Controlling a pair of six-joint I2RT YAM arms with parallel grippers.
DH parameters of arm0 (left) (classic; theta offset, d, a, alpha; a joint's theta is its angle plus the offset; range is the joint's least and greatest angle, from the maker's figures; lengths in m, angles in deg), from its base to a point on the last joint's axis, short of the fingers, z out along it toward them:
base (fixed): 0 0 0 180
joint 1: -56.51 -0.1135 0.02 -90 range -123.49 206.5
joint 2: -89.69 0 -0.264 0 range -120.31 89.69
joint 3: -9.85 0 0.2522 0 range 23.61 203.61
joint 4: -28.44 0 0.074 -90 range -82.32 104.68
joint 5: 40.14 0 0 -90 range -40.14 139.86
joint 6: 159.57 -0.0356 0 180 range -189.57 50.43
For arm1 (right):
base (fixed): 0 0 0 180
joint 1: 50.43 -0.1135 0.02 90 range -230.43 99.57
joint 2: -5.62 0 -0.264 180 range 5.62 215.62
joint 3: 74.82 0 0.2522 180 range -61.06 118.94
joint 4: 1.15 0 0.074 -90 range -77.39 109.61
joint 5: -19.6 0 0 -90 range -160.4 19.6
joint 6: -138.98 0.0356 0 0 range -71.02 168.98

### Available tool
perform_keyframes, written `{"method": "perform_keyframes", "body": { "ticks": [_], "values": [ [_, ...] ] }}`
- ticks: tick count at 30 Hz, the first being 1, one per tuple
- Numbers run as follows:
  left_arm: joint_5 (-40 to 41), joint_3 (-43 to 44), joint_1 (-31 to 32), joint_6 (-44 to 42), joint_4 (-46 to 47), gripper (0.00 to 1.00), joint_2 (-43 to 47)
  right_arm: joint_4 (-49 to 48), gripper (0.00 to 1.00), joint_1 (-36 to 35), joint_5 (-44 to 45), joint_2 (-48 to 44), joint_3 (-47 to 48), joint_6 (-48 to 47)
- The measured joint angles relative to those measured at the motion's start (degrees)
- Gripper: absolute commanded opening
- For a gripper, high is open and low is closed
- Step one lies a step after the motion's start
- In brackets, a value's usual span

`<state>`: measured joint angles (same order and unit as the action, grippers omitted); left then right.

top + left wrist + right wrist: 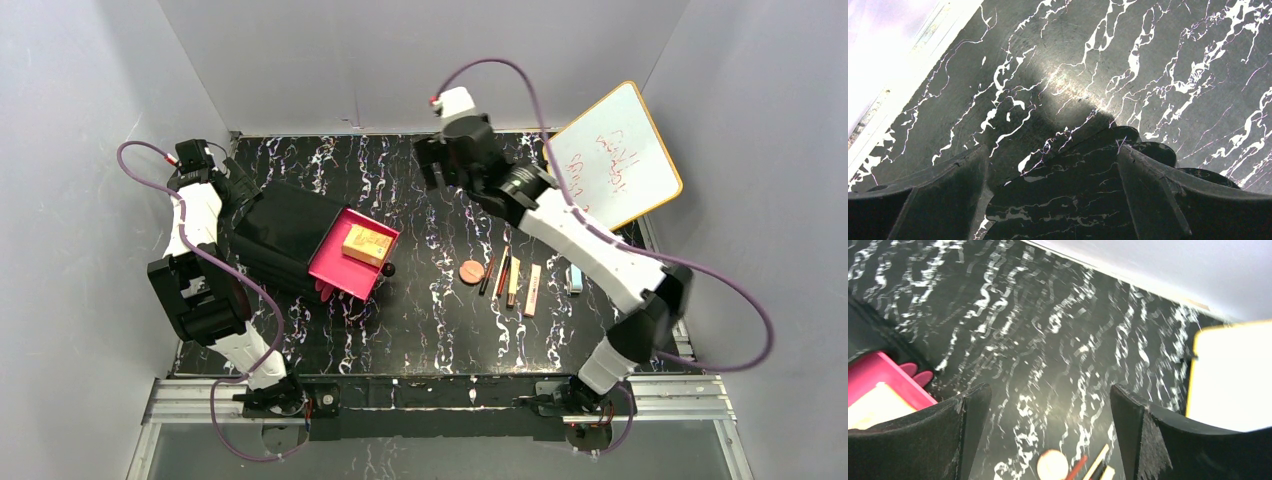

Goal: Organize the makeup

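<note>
The yellow boxy packet [367, 245] lies in the open pink drawer [340, 270] of the black box [280, 235]. The round peach compact [471, 271], a dark pencil [488, 273], a red pencil [503, 272] and two tan sticks [513, 281] lie in a row on the table, with a small pale item [575, 279] at the right. I see no pink tube. My right gripper [437, 172] is open and empty, held high over the far middle. Its view shows the compact [1053, 465] and the red pencil [1078, 467] below. My left gripper [243, 192] is open and empty behind the black box.
The orange-rimmed whiteboard [615, 155] leans at the back right and shows in the right wrist view [1233, 375]. The black marbled table [420, 320] is walled on three sides. In the left wrist view the open gripper [1053, 165] hangs over the marbled table.
</note>
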<state>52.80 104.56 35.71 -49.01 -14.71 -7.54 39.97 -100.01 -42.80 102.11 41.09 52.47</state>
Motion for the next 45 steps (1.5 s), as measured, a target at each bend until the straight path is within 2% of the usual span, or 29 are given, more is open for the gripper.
{"method": "perform_keyframes", "body": {
  "ticks": [5, 11, 17, 22, 27, 32, 39, 45],
  "values": [
    [-0.04, 0.00, 0.00, 0.02, 0.02, 0.98, 0.00, 4.87, 0.96, 1.84, 4.87, -10.34, -10.03, 9.77],
    [-0.35, 0.00, 0.00, 0.02, 0.04, 0.98, 0.00, 14.75, 0.95, 4.59, 6.36, -15.10, -21.53, 23.61],
    [-0.57, 0.00, 0.00, 0.02, 0.07, 0.98, 0.00, 25.09, 0.87, 8.04, 7.15, -20.87, -30.01, 39.63],
    [-0.68, 0.00, 0.02, 0.02, 0.09, 0.98, 0.00, 28.46, 0.85, 12.15, 6.01, -28.72, -36.83, 47.87],
    [-0.83, 0.00, 0.07, 0.02, 0.13, 0.98, 0.00, 27.69, 0.81, 17.27, 2.75, -32.70, -44.83, 51.06],
    [-0.87, 0.00, 0.28, 0.04, 0.26, 0.98, 0.00, 26.29, 0.75, 18.43, -0.87, -33.81, -53.11, 52.92],
    [-0.90, 0.00, 0.42, 0.04, 0.31, 0.98, 0.02, 19.74, 0.64, 18.58, -3.58, -34.47, -58.93, 53.75],
    [-0.90, 0.00, 0.42, 0.02, 0.31, 0.99, 0.02, 13.92, 0.61, 19.63, -5.09, -31.08, -60.76, 53.51]
  ]
}}
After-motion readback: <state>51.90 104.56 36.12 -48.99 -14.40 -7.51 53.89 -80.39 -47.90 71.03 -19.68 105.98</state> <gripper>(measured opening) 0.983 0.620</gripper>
